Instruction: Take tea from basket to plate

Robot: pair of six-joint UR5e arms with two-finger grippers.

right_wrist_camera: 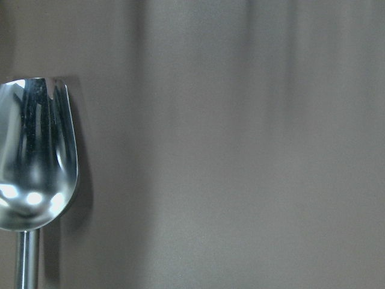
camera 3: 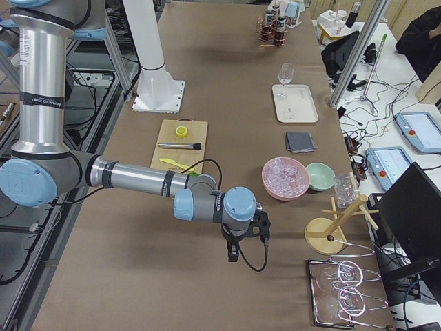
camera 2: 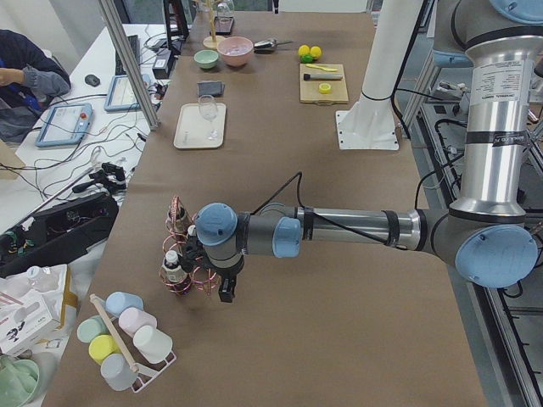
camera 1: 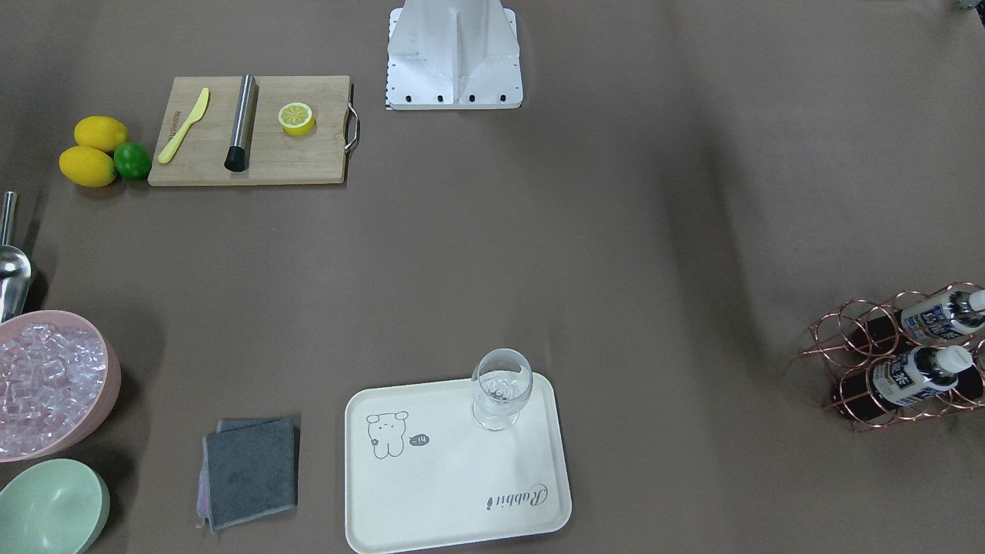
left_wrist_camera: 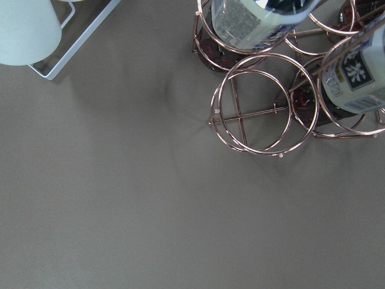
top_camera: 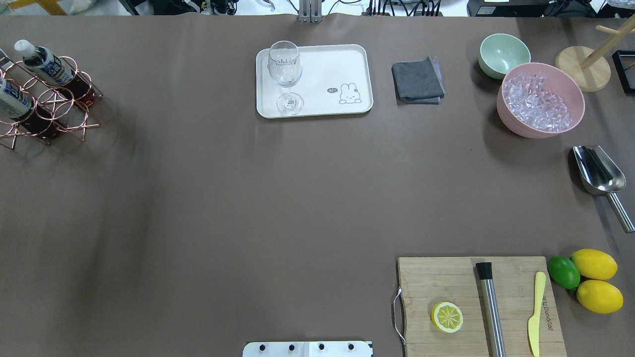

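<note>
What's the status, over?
Left tool by basket, right tool far off; both empty, open or shut unclear. Tea in basket. Glass occupies plate corner.

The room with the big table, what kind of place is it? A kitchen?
Most likely a robot lab, not a kitchen. The left arm and right arm reach over the table, control tablets sit beside it, and the ice bowl, glass and tea look like practice props.

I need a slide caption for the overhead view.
Tea bottles rest in the wire basket at far left; the plate holds only a wine glass.
</note>
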